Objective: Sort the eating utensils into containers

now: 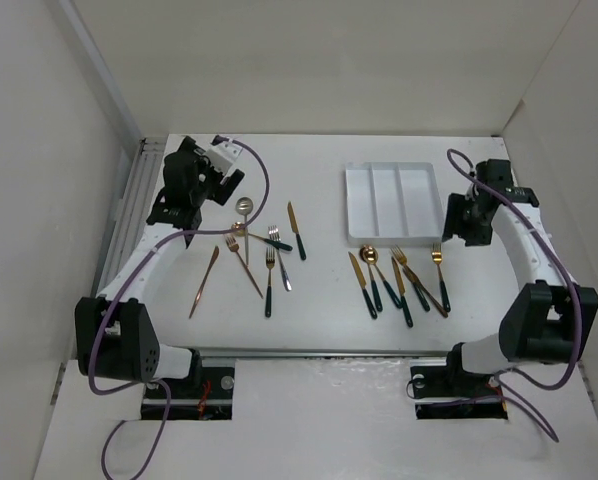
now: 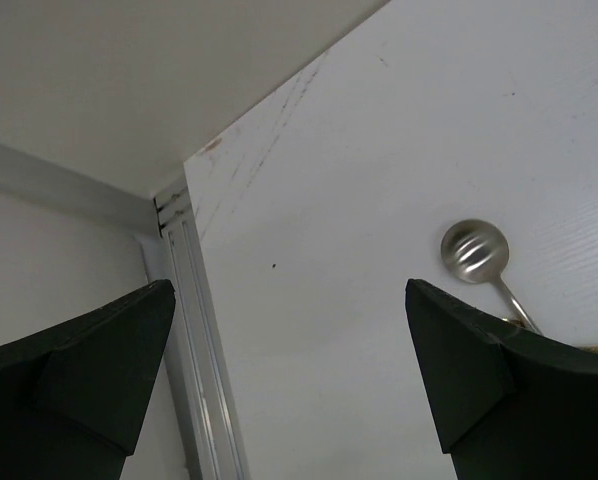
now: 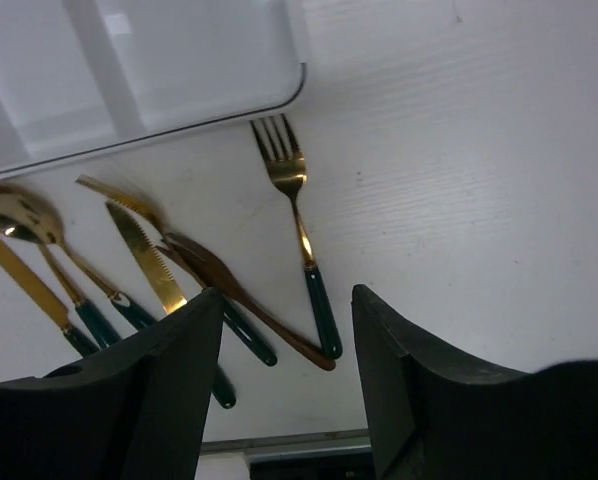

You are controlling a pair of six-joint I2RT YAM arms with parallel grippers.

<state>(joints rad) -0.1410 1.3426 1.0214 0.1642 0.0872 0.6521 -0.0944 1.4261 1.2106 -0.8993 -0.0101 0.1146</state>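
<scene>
Eating utensils [image 1: 269, 285] lie flat on the white table [image 1: 319, 165] in two loose clusters, all of them outside the tray [image 1: 349, 205]. The left cluster has a silver spoon [image 2: 473, 250] at its far end, and a lone copper knife [image 1: 204, 282] lies a little apart on its outer side. My left gripper [image 2: 287, 290] hangs over the bare table just beside that spoon, its jaws spread wide and holding nothing. The right cluster lies just in front of the white three-compartment tray, its pieces crossing one another. My right gripper [image 3: 287, 293] hangs over the right end of this cluster, released, with nothing between its fingers. Through the gap I see a gold fork [image 3: 297, 195] with a teal handle, tines toward the tray's corner, and a second copper knife [image 3: 244, 300] whose near end meets the fork's handle. A serrated gold knife [image 3: 144, 255] and a gold spoon [image 3: 14, 215] lie further left.
</scene>
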